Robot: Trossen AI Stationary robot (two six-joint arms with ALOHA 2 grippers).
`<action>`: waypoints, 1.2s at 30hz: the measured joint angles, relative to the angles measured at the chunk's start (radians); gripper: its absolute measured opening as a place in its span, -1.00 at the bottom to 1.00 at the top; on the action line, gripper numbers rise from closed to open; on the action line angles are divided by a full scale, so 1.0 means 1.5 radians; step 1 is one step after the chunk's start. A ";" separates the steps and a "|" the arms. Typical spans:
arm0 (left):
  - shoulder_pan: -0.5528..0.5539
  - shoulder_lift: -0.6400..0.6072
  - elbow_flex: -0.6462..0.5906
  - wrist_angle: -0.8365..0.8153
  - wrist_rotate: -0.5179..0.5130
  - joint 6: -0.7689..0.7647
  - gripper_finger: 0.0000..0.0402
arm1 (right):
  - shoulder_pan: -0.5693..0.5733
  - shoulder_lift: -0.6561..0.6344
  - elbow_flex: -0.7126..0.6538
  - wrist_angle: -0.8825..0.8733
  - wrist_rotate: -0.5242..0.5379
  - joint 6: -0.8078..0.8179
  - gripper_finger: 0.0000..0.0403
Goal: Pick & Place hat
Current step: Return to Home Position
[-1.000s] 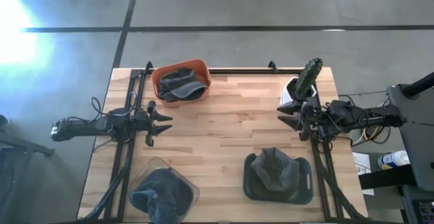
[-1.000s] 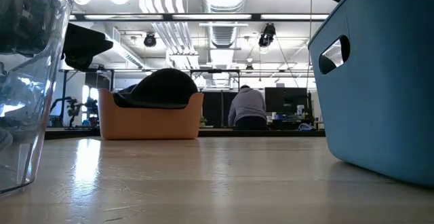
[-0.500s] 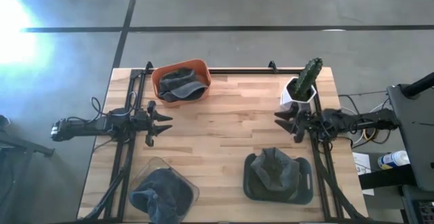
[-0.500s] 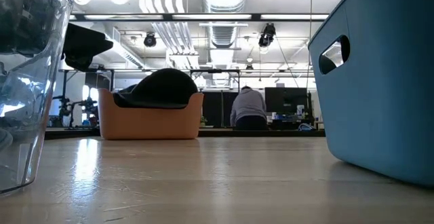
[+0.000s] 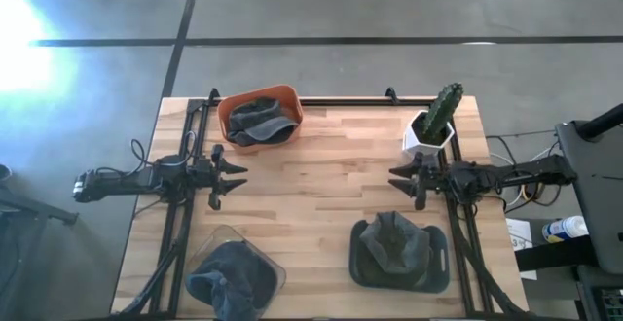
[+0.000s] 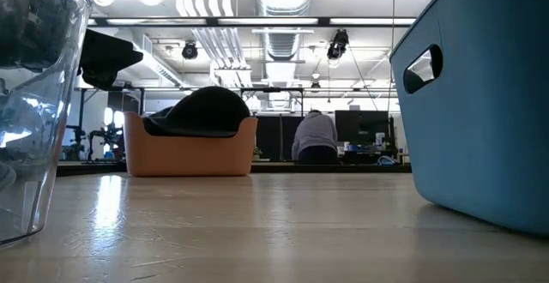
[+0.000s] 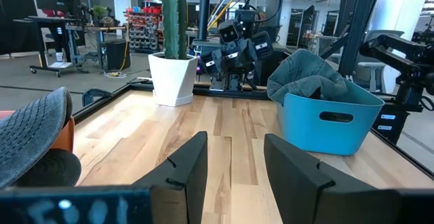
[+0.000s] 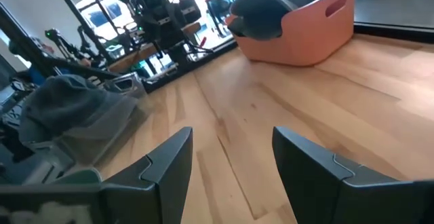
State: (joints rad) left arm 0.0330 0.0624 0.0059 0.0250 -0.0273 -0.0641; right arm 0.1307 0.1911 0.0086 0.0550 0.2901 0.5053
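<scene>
A dark grey hat (image 5: 259, 119) lies in an orange basket (image 5: 290, 100) at the table's far side. A second grey hat (image 5: 393, 239) sits in a blue bin (image 5: 357, 263) near the front right. A third (image 5: 230, 272) fills a clear container (image 5: 275, 274) at the front left. My left gripper (image 5: 238, 176) stands open at the left, level and touching nothing. My right gripper (image 5: 396, 178) stands open at the right, between the bin and a potted cactus (image 5: 435, 124), holding nothing. Each wrist view shows open fingers over bare wood (image 7: 234, 163) (image 8: 230, 163).
The white cactus pot (image 7: 173, 79) stands at the far right corner, close behind my right arm. The low view shows the clear container (image 6: 34, 103) and blue bin (image 6: 480, 103) close by, the basket (image 6: 190, 154) beyond. A person (image 6: 315, 137) sits far behind the table. Bare wood lies mid-table.
My right gripper has sunk toward the table and shifted a little toward the near edge, away from the cactus pot, tipping closer to level. Its fingers have kept the same gap. The hats and containers have not moved.
</scene>
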 joint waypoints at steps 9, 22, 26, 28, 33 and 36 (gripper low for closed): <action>0.000 0.000 0.000 0.000 0.000 0.000 -0.30 | 0.000 0.010 0.000 0.000 -0.001 0.000 -0.01; 0.000 0.000 0.000 0.000 0.000 0.000 -0.30 | -0.007 -0.096 0.000 0.005 -0.007 -0.087 -0.01; 0.000 0.000 0.000 0.000 0.000 0.000 -0.30 | -0.036 -0.128 0.001 0.014 -0.081 -0.173 -0.01; 0.000 0.000 0.000 0.000 0.000 0.000 -0.30 | -0.053 -0.128 0.001 0.022 -0.153 -0.200 -0.01; 0.000 0.000 0.000 0.000 0.000 0.000 -0.30 | -0.072 -0.128 0.001 0.014 -0.328 -0.229 -0.01; 0.000 0.001 0.000 0.000 0.000 0.000 -0.30 | -0.073 -0.128 0.001 0.009 -0.374 -0.256 -0.01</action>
State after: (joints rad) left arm 0.0330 0.0631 0.0059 0.0250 -0.0272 -0.0640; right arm 0.0212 -0.0002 0.0093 0.0678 -0.2712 0.1220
